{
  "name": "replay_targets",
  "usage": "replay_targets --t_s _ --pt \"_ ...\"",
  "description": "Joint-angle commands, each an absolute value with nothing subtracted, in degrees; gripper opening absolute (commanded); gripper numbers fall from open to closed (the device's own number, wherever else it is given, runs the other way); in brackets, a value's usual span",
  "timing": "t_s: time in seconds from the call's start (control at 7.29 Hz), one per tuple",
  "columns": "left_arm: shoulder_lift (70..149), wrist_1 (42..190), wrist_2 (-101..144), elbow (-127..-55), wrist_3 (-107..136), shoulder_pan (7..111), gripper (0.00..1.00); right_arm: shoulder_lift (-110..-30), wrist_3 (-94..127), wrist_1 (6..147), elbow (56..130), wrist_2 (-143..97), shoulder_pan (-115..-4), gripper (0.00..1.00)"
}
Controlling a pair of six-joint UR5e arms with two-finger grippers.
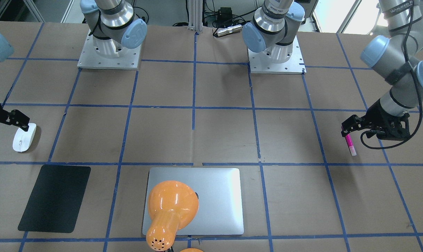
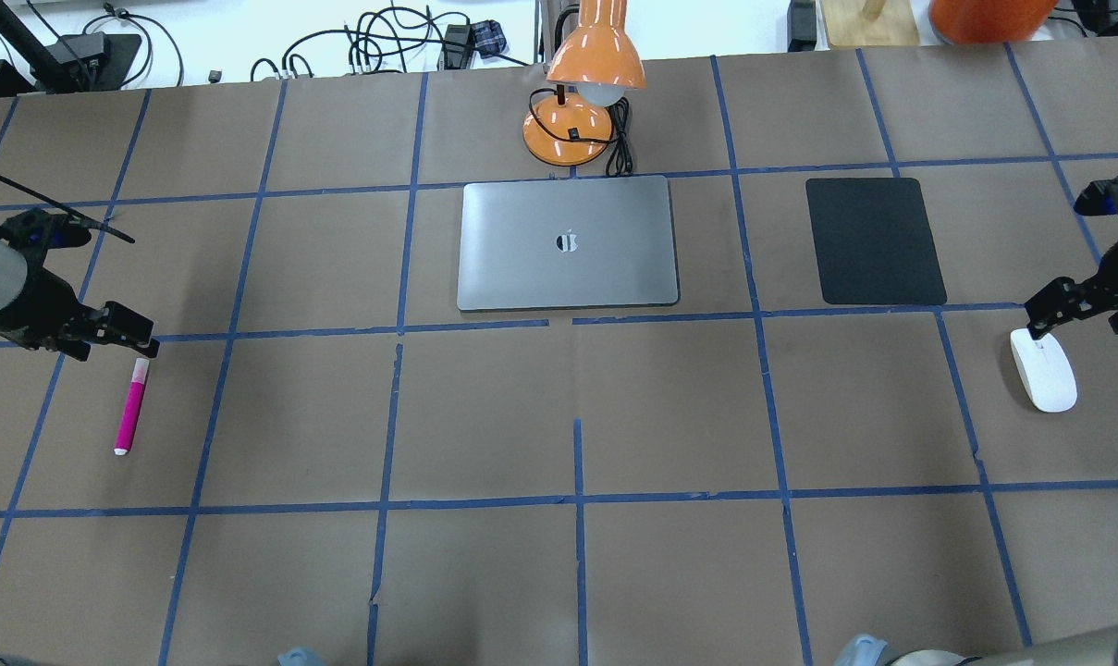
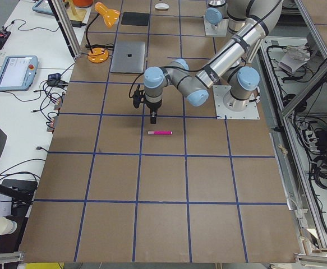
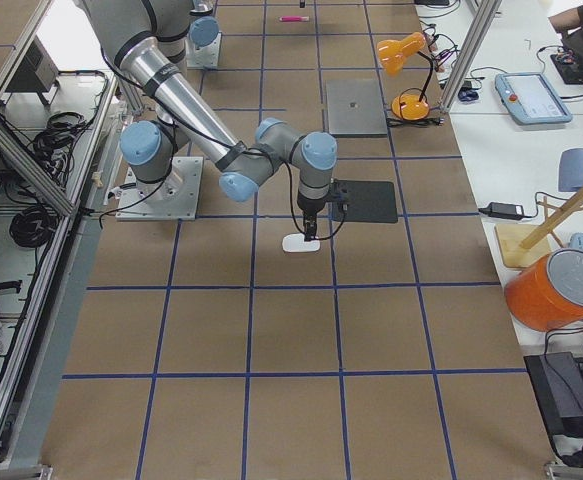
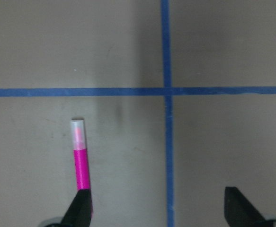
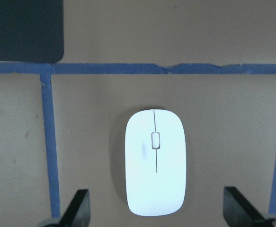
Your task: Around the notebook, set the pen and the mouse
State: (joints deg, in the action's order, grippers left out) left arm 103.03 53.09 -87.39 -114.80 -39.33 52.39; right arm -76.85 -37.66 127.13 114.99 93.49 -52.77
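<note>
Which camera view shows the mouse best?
The right wrist view: the mouse fills the centre, scroll mark clear, by the open right claw. Overhead and front views show it small; the right side view smaller; the left side view, a far speck.

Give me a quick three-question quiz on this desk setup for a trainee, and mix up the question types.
1. True or false: the pen already lies touching the notebook.
2. Which thing lies on the table between the notebook and the mouse? A) a keyboard B) the black mat C) a cup
3. Fill in: seen from its own wrist camera, the right gripper hangs ___ (open or shut) over the mouse.
Key: 1 false; 2 B; 3 open.
</note>
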Motion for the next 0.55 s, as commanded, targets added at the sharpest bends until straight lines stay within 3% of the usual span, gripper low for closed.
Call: replay_targets --t_s 0.0,0.14,0.41 --pt "108.4 48.1 -88.8 -116.1 -41.0 51.2 1.00 -72.1 -38.3 129.9 116.2 92.2 -51.3 1.00" --pt "109.2 48.1 -90.6 -116.0 -41.0 51.2 1.00 -71.6 -38.4 133.6 116.5 92.7 -51.3 1.00" --pt "110.5 47.9 -90.7 -115.7 -40.5 51.2 0.84 -70.5 -38.8 134.3 116.5 92.7 -51.2 1.00"
